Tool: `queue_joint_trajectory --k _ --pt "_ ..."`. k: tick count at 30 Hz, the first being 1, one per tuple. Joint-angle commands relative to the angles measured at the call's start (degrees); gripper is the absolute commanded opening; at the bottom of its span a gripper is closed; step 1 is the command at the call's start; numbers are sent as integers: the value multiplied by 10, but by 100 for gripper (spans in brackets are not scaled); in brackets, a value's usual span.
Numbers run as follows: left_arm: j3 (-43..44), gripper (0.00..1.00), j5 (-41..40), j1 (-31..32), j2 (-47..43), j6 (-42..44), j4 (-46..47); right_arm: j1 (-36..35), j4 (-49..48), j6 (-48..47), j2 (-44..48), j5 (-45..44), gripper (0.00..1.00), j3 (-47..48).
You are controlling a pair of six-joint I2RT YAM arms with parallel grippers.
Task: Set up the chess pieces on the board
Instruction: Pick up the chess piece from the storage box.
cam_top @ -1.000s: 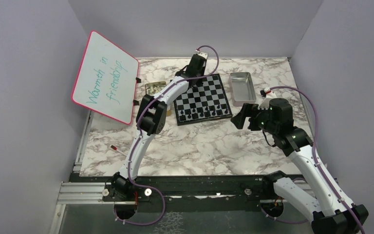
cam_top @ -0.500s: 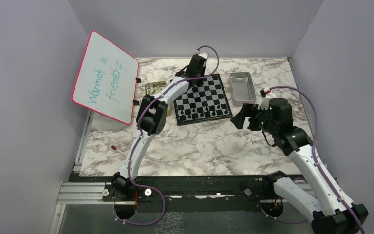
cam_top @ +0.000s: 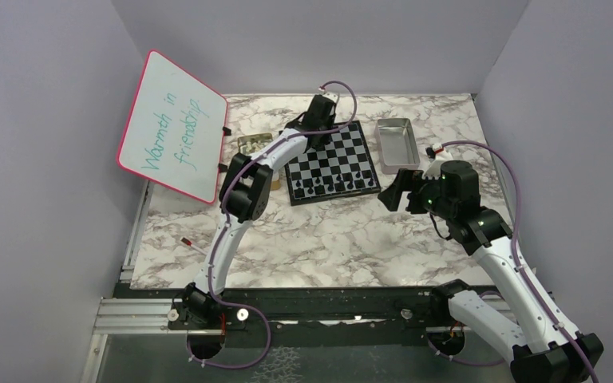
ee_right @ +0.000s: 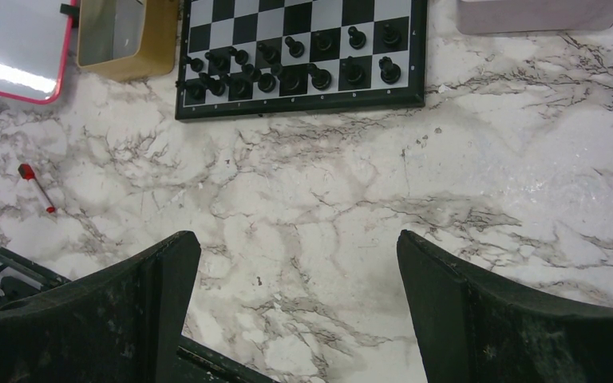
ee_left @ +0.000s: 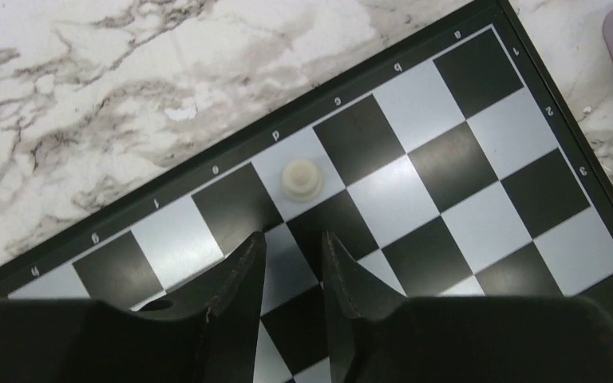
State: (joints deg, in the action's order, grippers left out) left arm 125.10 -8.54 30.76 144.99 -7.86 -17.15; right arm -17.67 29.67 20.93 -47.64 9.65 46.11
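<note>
Left wrist view shows the left gripper (ee_left: 291,238) narrowly parted and empty over the board (ee_left: 444,180), a pale piece (ee_left: 302,178) just beyond its tips, while the right gripper (ee_right: 297,239) gapes wide, empty.

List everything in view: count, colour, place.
board: one, black and pale checks, far middle of table
black chess pieces: two rows, exact count unclear, board's near edge
white chess piece: one, board's far edge row
metal tray: one, silver, right of board
tin: one, yellowish, left of board
whiteboard: one, pink-rimmed, propped left
marker: one, red, near left
table: one, marbled white
left hand: black, narrowly open, empty, over board
right hand: black, wide open, empty
</note>
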Motion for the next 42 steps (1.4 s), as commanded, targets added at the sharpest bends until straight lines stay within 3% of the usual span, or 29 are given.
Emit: queue_joint_trajectory --k 1,9,19,21,24,27,31,38,42 --pt "-61 37 19 3 -92 -5 1 0 -4 -4 3 -6 100 14" --pt "-185 53 30 2 -229 -34 -24 0 6 -1 11 -7 100 31" --pt "-239 77 47 -22 -349 -11 -151 1 7 9 32 2 100 12" --pt "-254 77 45 -34 -364 -9 -164 0 11 7 33 -3 100 14" --pt "-278 75 42 -61 -381 -23 -176 1 15 5 33 -8 100 19" --pt "-301 65 36 -89 -387 -36 -178 0 14 4 32 -14 100 18" --pt "-304 44 12 -110 -371 -33 -176 1 5 9 26 -15 100 10" --pt "-300 39 -9 -131 -331 -42 -141 0 -19 19 10 -3 100 -10" --pt "-292 31 -2 -137 -307 -39 -126 1 -19 15 -4 -4 100 -6"
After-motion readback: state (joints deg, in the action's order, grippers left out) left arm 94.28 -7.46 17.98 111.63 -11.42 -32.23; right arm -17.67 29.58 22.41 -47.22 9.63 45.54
